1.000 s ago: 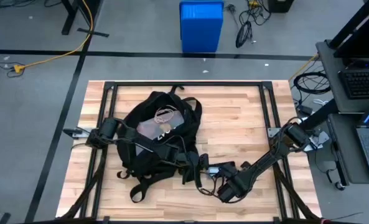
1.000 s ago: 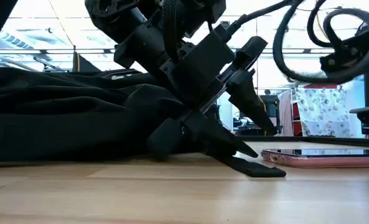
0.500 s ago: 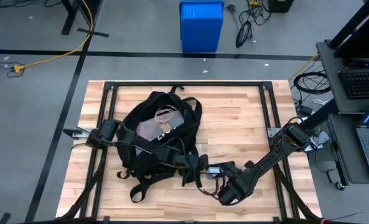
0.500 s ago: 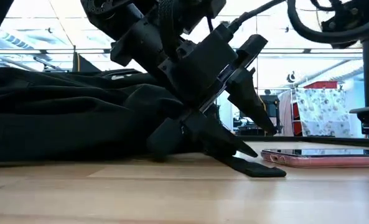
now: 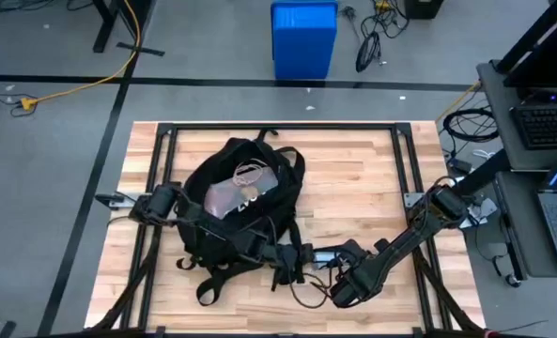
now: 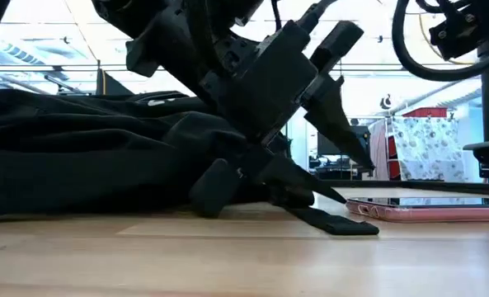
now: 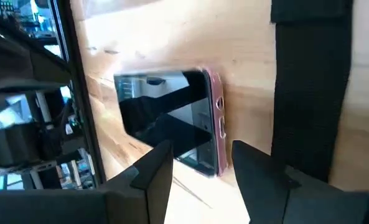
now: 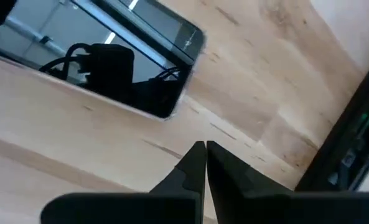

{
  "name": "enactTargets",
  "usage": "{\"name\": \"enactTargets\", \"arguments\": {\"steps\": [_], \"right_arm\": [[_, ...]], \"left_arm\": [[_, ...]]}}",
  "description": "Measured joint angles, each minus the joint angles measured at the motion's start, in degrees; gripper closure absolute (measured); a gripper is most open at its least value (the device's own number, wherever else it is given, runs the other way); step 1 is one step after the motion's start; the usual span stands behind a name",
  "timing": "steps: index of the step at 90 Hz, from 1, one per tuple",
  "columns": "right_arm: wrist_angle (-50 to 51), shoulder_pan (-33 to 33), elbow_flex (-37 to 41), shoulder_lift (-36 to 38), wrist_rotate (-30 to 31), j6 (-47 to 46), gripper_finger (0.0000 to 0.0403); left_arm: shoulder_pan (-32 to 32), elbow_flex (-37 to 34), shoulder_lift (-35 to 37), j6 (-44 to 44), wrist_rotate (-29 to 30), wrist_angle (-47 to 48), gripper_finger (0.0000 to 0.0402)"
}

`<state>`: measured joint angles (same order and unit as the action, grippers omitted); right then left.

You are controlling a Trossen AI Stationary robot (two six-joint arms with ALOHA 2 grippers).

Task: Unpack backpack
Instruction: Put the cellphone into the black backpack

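Wood table [image 5: 353, 178] in lab | backpack [image 5: 240, 202] slumped behind left gripper [image 7: 200, 171], fingers parted and empty, phone [image 7: 172, 124] just ahead | right gripper [image 8: 201, 165] pinched closed, empty, phone beyond tips | backpack looks soft, floppy, bulky: grip strap or top rim

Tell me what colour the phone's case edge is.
Pink, seen best in the low view along the phone lying flat on the table.

Two dark, near-black arms of boxy segments joined by rounded joints, with black cables looping off the upper links. Left gripper [image 7: 200, 171] ending in two broad, wedge-shaped matte fingers; right gripper [image 8: 205, 163] in two slimmer tapered ones.
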<state>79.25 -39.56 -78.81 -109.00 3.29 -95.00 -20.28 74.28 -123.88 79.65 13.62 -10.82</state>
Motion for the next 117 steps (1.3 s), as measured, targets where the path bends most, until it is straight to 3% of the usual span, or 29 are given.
{"name": "enactTargets", "arguments": {"steps": [26, 37, 49, 71, 96, 117], "right_arm": [[4.22, -1.89, -0.02, 2.68, 0.01, -1.49, 0.0403], [5.99, -3.12, -0.02, 3.55, 0.02, -2.62, 0.0403], [5.9, -3.94, -0.02, 4.16, 0.01, -2.76, 0.0403], [5.95, -2.58, -0.02, 4.34, -2.29, -5.31, 0.0403], [6.58, -0.38, 0.93, 4.36, -2.54, -3.8, 0.0403], [5.27, -0.38, 5.2, 4.36, -8.54, -4.55, 0.0403]], "left_arm": [[-0.77, 4.22, -0.2, -1.99, 1.04, 4.67, 0.0249], [-0.58, 7.17, -0.19, -2.39, 1.03, 10.89, 0.0249], [0.0, 9.73, -0.1, -6.44, -4.38, 16.35, 0.0249], [1.94, 9.79, -1.01, -7.11, -7.0, 15.23, 0.0249], [2.48, 9.97, -3.93, -4.31, -5.48, 14.81, 0.0249], [2.48, 9.94, -4.1, -4.35, -4.56, 14.04, 0.0249]]}}
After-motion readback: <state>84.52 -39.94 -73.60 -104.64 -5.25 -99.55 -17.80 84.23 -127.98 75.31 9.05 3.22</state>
